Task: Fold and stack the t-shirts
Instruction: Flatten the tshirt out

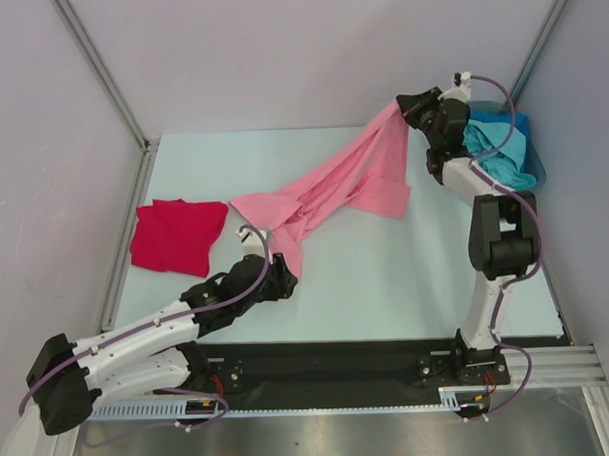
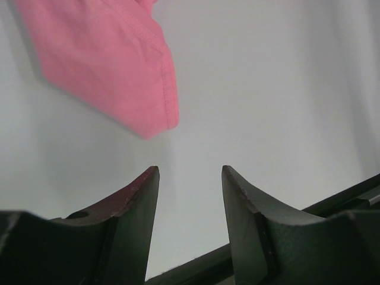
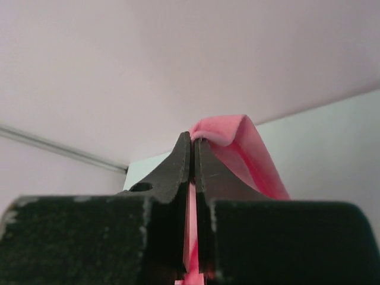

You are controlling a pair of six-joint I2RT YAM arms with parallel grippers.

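A light pink t-shirt (image 1: 333, 182) stretches from the middle of the table up to the far right, where my right gripper (image 1: 409, 112) is shut on its top edge and holds it lifted. In the right wrist view the pink cloth (image 3: 237, 142) bulges out past the closed fingertips (image 3: 205, 163). My left gripper (image 1: 282, 277) is open and low over the table, just below the shirt's lower end. A corner of the pink shirt (image 2: 119, 65) lies ahead of it, apart from its fingers (image 2: 136, 196). A bright red t-shirt (image 1: 177, 234) lies folded at the left.
A blue bin (image 1: 530, 160) at the far right holds teal and blue shirts (image 1: 497, 146), right behind the right arm. Metal posts and grey walls close in the table at the left, back and right. A black strip runs along the near edge.
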